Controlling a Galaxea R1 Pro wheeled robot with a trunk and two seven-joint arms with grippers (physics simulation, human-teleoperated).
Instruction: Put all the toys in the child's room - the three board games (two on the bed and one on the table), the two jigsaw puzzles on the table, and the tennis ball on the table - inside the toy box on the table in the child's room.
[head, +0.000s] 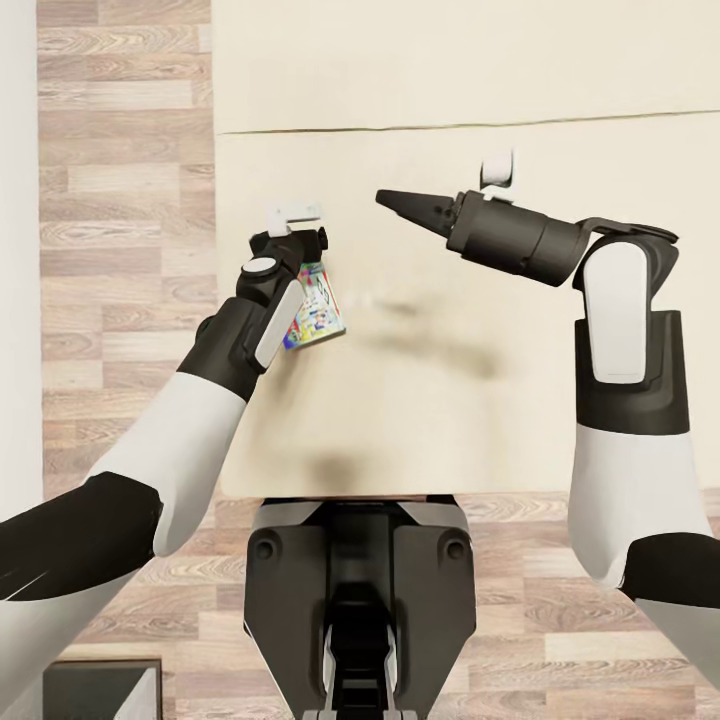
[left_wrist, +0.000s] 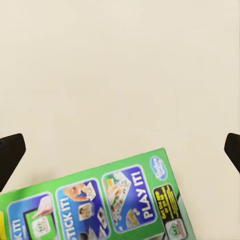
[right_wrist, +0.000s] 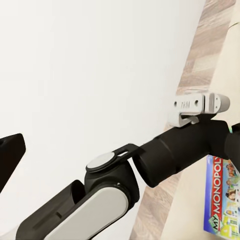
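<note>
Two arms are extended over the cream bed (head: 480, 400) from the frame's bottom. At centre left, the green-bordered board game (head: 318, 306) hangs at the left gripper (head: 300, 262); whether its fingers pinch the box cannot be told. Higher, toward the upper centre, the right gripper (head: 400, 203) is seen with fingers wide apart, holding nothing.
</note>
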